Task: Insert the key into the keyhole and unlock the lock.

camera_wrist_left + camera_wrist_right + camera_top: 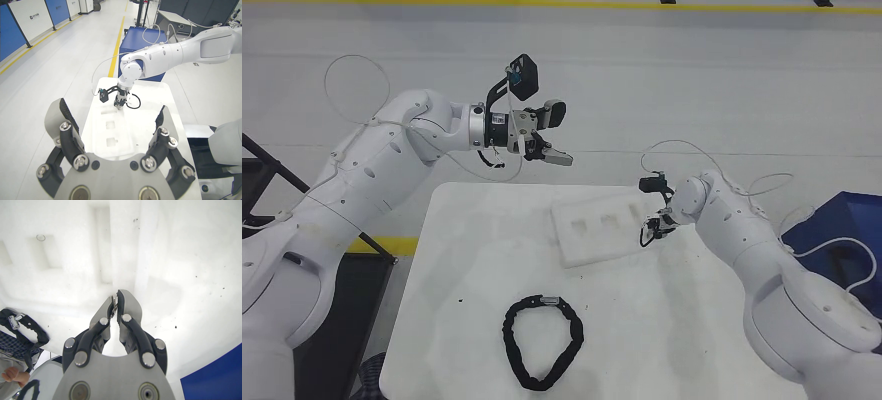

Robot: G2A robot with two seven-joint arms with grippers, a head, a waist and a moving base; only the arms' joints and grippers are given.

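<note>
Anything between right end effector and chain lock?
Top view: from the right end effector to the chain lock, just a corner of the foam tray, then bare table.

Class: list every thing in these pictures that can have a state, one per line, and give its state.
left gripper: open, empty, held up in the air.
right gripper: shut on the key, low at the foam tray's edge.
key: pinched between the right gripper's fingertips, not in the keyhole.
chain lock: closed in a loop, lying on the table.
foam tray: lying flat on the table.
</note>
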